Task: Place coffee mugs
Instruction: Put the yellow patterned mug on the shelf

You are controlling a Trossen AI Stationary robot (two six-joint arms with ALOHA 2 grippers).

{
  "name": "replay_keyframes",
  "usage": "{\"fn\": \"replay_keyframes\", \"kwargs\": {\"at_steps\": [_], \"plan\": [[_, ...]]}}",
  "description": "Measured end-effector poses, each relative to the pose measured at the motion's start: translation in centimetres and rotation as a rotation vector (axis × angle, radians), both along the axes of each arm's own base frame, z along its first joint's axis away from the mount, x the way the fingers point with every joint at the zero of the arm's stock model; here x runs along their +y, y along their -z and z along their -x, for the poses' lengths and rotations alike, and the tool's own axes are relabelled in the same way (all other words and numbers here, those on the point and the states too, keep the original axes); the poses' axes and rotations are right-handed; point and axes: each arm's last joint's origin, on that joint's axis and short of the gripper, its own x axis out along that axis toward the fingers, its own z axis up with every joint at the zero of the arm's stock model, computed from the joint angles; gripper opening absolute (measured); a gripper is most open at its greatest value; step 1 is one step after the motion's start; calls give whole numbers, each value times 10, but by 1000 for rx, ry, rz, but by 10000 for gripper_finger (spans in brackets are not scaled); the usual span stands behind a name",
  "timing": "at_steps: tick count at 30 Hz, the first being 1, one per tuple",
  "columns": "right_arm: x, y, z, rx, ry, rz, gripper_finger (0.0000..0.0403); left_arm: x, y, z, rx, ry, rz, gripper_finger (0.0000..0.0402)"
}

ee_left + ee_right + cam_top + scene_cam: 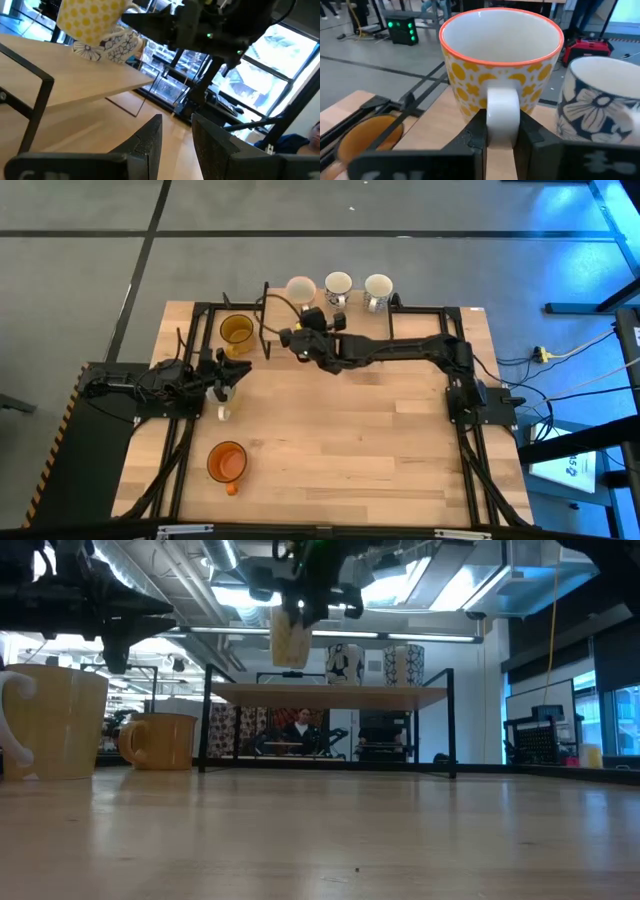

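I'm holding the yellow-dotted mug (501, 60) by its handle in the right gripper (501, 131), fingers clamped on the white loop, and the mug is hanging upright above the far-left part of the wooden shelf (330, 694) — the low view is showing a clear gap between its base and the boards. The open spot is lying straight below it, so I'm judging the coming move as a plain descent. The flower-print mug (602, 107) is standing just to the right of mine, and a third white mug (378, 287) is further right along the shelf; I'm watching that side. The left gripper (175, 145) is waiting near the table's left edge, fingers a little apart and holding nothing. The amber mug (236, 332) is sitting on the table at the far left, the orange mug (227, 462) at the near left. I'm finding no brand or readable writing anywhere — only printed patterns.
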Motion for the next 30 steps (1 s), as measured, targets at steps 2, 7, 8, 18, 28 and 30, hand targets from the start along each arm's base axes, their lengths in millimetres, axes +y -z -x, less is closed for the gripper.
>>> {"fn": "replay_keyframes", "kwargs": {"at_steps": [2, 7, 8, 18, 28, 30], "plan": [[-9, 5, -3, -21, 17, -9, 37, 0, 1, 0, 7, -14, 2, 101], [-25, 17, -7, -31, 20, -29, 37, 1, 0, 0, 4, -21, 3, 101], [-26, 19, -8, -31, 17, -34, 37, 1, 0, 0, 4, -21, 3, 101], [-42, 36, -14, -67, 56, -50, 37, 1, 0, 0, 0, -30, 4, 101], [-46, 42, -15, -59, 58, -61, 37, 1, 0, 0, 1, -33, 4, 101], [-46, 43, -15, -61, 60, -63, 37, 1, 0, 0, 2, -33, 4, 101]]}}
